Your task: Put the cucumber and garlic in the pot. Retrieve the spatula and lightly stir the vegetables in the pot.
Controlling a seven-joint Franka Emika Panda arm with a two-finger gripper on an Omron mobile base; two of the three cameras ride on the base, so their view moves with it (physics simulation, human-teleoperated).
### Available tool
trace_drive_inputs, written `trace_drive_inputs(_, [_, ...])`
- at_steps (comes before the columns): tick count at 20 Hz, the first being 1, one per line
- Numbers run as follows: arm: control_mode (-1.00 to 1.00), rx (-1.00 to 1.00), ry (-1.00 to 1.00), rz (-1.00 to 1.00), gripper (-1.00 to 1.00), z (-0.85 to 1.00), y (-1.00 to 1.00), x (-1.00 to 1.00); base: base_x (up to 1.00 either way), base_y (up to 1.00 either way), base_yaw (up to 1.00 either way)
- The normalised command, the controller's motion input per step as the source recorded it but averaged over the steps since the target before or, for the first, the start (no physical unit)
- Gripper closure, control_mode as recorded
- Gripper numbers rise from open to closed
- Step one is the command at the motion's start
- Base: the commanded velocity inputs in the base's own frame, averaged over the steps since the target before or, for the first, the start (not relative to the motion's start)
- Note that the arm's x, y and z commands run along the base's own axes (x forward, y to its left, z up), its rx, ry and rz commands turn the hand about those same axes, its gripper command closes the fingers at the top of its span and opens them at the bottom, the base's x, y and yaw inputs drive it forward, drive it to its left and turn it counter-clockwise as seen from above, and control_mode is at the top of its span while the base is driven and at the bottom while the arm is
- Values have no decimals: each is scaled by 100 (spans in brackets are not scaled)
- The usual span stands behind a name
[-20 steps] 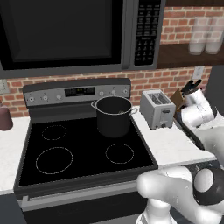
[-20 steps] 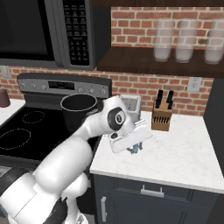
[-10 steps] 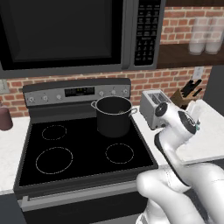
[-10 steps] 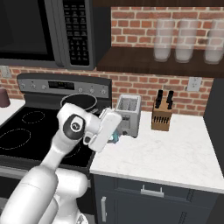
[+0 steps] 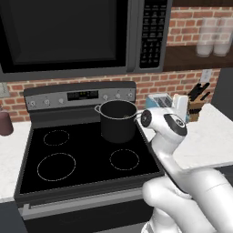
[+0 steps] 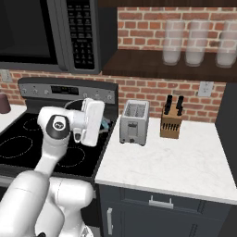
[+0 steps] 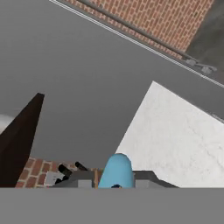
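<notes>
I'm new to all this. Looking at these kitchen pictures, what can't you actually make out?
- Inside of the pot: in the left base view its wall hides the bottom, so any vegetables cannot be seen.
- The blue thing in the gripper: the hand view cuts it off at the bottom; its full shape is unknown.
- The pot in the right base view: the arm hides it.
- Knife block: the blades are sunk in it.

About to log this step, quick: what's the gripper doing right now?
Gripper: shut on a light blue object, seemingly a handle; what tool it belongs to cannot be told.
</notes>
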Motion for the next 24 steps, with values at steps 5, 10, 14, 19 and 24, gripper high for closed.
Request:
trace_drive_inputs(5, [-100,-10,31,9,100,80,29,38,0,0,0])
trace_drive_inputs(10, [-100,-10,38,5,100,17,63,39,0,0,0])
trace_drive_inputs(14, [-100,-11,36,1,100,5,63,47,0,0,0])
trace_drive_inputs(19, [-100,-8,23,0,100,45,10,50,0,0,0])
trace_drive_inputs(24, [-100,-9,21,0,100,32,0,53,0,0,0])
